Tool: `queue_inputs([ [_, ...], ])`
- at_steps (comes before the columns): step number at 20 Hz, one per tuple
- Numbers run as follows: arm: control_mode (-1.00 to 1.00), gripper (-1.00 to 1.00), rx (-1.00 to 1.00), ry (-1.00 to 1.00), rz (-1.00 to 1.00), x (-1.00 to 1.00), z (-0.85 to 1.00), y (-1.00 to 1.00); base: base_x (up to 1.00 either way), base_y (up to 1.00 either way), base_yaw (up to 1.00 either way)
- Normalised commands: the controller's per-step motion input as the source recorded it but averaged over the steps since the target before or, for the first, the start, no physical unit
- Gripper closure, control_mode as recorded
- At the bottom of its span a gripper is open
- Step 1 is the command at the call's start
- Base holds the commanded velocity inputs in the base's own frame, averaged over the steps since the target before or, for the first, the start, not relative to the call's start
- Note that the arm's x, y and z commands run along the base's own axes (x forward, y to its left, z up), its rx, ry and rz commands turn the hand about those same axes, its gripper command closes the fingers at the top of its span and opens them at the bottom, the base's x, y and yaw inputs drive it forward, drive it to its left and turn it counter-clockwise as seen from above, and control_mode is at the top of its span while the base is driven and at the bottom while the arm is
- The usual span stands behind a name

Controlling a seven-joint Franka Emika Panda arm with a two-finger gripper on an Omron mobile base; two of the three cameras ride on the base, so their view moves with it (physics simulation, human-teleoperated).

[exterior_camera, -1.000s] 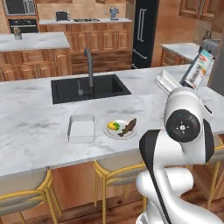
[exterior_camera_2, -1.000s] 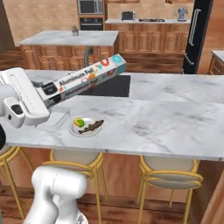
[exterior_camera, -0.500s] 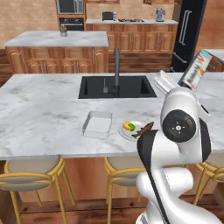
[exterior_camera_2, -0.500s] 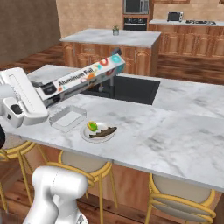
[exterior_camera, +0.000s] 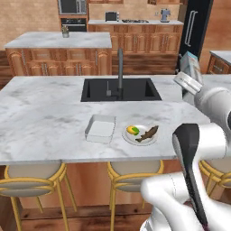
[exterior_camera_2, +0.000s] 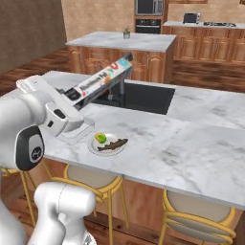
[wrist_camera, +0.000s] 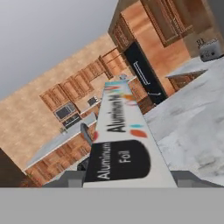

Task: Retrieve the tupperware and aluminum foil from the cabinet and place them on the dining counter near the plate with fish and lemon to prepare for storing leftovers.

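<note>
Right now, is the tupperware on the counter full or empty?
Empty: the tupperware shows a bare pale floor, sitting open-topped beside the plate with fish and lemon.

Much of the long grey-white aluminum foil box (exterior_camera: 190,63) shows above the gripper in the left base view, the printed side as well as the teal end, around 2 o'clock. Right base view, the near end of the box disappears into the white two-finger gripper (exterior_camera_2: 72,98), so can't see where the fingers actually sit. The shallow pale plastic tupperware tub (exterior_camera_2: 80,136) is mostly hidden behind the arm there too. Small label print is too blurry to read.
</note>
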Motion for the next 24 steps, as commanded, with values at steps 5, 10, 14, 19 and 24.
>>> queue_inputs([
  [5, -1.0, 1.0, -0.03, 0.12, 0.39, 0.13, -0.26, -0.56, 0.0, 0.0, 0.0],
  [10, -1.0, 1.0, -0.14, 0.23, 0.34, 0.17, -0.5, -0.46, 0.0, 0.0, 0.0],
  [14, -1.0, 1.0, -0.12, 0.19, 0.23, 0.41, -0.5, -0.27, 0.0, 0.0, 0.0],
  [19, -1.0, 1.0, -0.05, 0.06, 0.08, 0.57, -0.56, -0.44, 0.0, 0.0, 0.0],
  [24, -1.0, 1.0, -0.02, 0.0, 0.0, 0.56, -0.66, -0.44, 0.0, 0.0, 0.0],
])
